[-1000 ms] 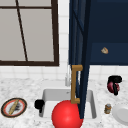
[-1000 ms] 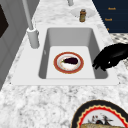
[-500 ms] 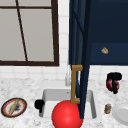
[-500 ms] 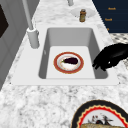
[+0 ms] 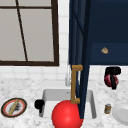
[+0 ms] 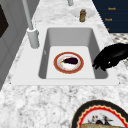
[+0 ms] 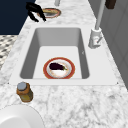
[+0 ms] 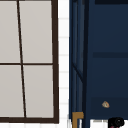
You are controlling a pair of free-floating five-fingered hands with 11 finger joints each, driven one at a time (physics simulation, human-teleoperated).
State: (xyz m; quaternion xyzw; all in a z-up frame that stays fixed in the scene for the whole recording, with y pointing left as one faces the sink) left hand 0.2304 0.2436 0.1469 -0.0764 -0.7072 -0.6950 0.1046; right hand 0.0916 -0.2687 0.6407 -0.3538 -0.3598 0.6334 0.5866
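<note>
At the left front edge of the sink [image 5: 93, 105], the left hand [image 5: 39, 104] is seen in the front view; in the left side view it [image 6: 110, 58] is positioned over the sink's near rim, fingers pointing downward and held apart, open and empty, with the fingertips [image 6: 98, 66] just above the basin edge. On the basin floor, a red-rimmed plate [image 6: 68, 62] is located, and a dark eggplant [image 6: 70, 60] is resting on it; the same plate [image 7: 59, 68] and eggplant [image 7: 56, 66] are shown in the right side view, well apart from the left hand. Above the counter to the right of the sink, the right hand [image 5: 112, 75] is held in the air with its fingers wrapped around a dark red round object [image 5: 109, 80], the identity of which cannot be told. A large red ball [image 5: 66, 115] is placed in front of the sink in the front view. An open dark blue cabinet door [image 5: 80, 50] with a brass handle [image 5: 74, 83] is hung above the basin. On the counter, a patterned plate [image 5: 14, 107] carrying a long pale item is set at the left, and a small jar [image 5: 107, 108] stands just beside a white plate [image 5: 121, 113] at the right. A faucet [image 6: 30, 25] is mounted behind the basin.
</note>
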